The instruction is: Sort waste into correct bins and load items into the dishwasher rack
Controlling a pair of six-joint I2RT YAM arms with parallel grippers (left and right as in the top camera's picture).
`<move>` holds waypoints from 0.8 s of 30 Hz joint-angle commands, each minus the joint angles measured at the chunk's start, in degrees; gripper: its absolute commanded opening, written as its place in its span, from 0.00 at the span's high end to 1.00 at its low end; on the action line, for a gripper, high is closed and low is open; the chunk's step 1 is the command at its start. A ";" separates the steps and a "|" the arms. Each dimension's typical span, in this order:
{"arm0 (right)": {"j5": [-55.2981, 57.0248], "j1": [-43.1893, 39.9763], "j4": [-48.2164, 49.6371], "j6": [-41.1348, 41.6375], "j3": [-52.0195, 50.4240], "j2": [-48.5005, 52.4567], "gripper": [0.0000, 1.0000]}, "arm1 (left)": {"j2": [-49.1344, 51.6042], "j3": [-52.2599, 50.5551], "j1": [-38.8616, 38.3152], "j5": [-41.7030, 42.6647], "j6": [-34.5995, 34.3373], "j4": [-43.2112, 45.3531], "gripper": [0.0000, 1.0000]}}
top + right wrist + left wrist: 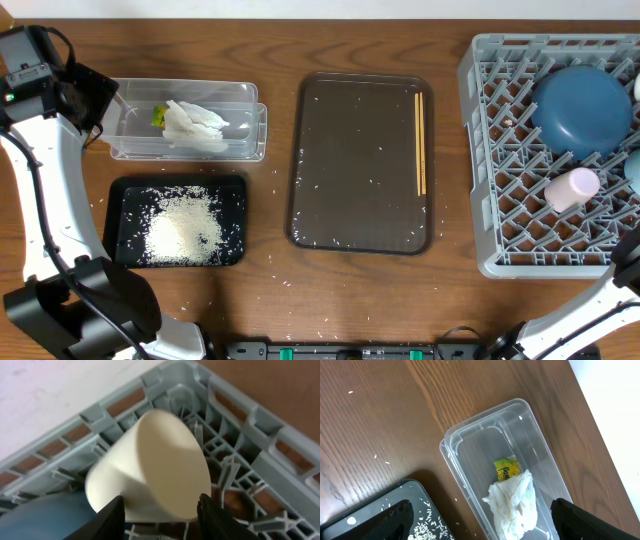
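Observation:
The clear tub (pixel 240 100) holds crumpled tissue (pixel 195 125) and the snack wrapper (pixel 158 116). The black tray (pixel 120 195) holds the rice heap (pixel 185 228). My left gripper (pixel 95 100) hangs open and empty over the tub's left end; its view shows tub (pixel 485 412), tissue (pixel 515 505), wrapper (pixel 506 469) and gripper (pixel 482 527). The grey rack (pixel 500 200) holds the dark-blue dish (pixel 582 108), pink cup (pixel 572 188) and light-blue bowl (pixel 633 170). My right gripper (pixel 160 520) grips the tilted white cup (pixel 150 465) inside the rack (pixel 240 415). Chopsticks (pixel 420 140) lie on the brown tray.
The brown serving tray (pixel 350 150) sits mid-table with scattered rice grains on it. Loose grains also dot the wood around the black tray and below the serving tray. The rack reaches the table's right edge. The right arm enters from the bottom right.

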 commanded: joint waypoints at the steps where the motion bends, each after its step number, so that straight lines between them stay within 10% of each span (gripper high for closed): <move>1: 0.02 0.26 -1.66 -1.33 -0.04 0.46 0.60 | -0.42 0.31 0.09 -0.09 -0.52 -0.15 0.09; 12: 0.04 0.15 -7.67 -2.82 -0.04 -1.90 0.98 | -0.42 0.31 0.09 -0.09 -0.52 -0.13 0.09; 24: -0.68 0.15 -9.05 -0.76 -0.04 -8.55 0.98 | -0.42 0.31 0.09 -0.09 -0.52 -0.15 0.09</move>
